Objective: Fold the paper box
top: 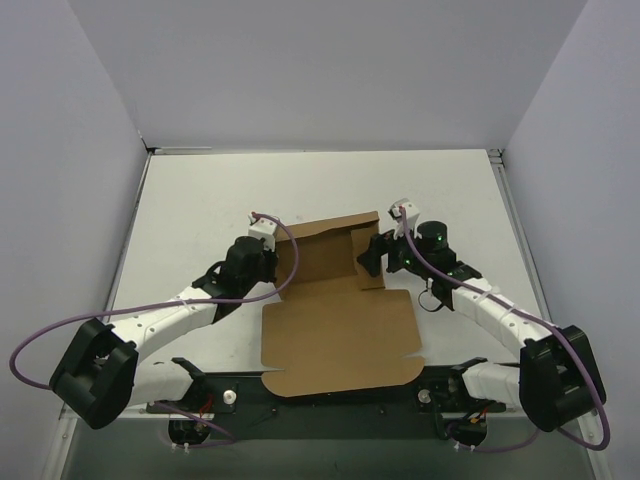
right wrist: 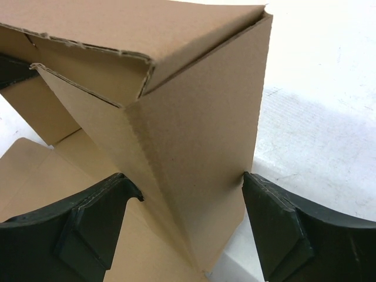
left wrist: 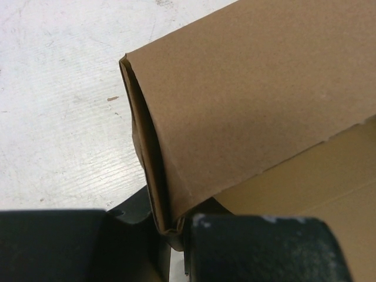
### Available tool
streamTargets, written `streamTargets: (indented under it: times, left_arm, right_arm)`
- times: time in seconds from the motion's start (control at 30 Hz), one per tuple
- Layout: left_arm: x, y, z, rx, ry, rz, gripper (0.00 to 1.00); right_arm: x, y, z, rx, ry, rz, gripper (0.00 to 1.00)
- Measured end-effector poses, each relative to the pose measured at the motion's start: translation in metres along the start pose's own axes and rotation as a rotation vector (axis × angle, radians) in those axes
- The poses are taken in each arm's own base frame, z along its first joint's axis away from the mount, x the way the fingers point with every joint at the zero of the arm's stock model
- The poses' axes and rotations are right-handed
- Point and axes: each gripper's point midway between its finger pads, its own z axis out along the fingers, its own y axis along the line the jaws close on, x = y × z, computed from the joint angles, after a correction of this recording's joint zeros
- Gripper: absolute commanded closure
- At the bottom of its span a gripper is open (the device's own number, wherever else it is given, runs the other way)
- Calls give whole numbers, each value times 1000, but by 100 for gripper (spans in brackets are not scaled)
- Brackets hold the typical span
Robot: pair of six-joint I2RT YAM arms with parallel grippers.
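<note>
A: The paper box (top: pixel 335 320) sits mid-way across the table (top: pixel 200 200), its big panel flat toward the bases and its far end half raised.

B: The left gripper (left wrist: pixel 173 229) is clamped on the left wall (left wrist: pixel 235 88) at its doubled edge. The right gripper (right wrist: pixel 191 188) gapes around the right flap (right wrist: pixel 194 135), gripping nothing, perhaps brushing it.

A: I'd anchor with the clamp, then press that flap square.

B: Scuffed white tabletop, plain pale room walls (top: pixel 320 70).
</note>
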Motion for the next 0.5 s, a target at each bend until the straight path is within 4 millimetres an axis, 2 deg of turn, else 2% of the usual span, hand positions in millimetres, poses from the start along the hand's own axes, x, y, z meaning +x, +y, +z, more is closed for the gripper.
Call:
streamTargets:
  times: [0.1, 0.27, 0.5]
  left_arm:
    - [1, -2, -1, 11, 12, 3, 100]
    - [0, -1, -1, 7, 17, 13, 100]
    - [0, 1, -2, -5, 19, 22, 100]
  right_arm:
    - [5, 4, -2, 4, 21, -23, 23]
    - [13, 9, 0, 75, 47, -88, 34]
    - [12, 6, 2, 182, 13, -95, 47]
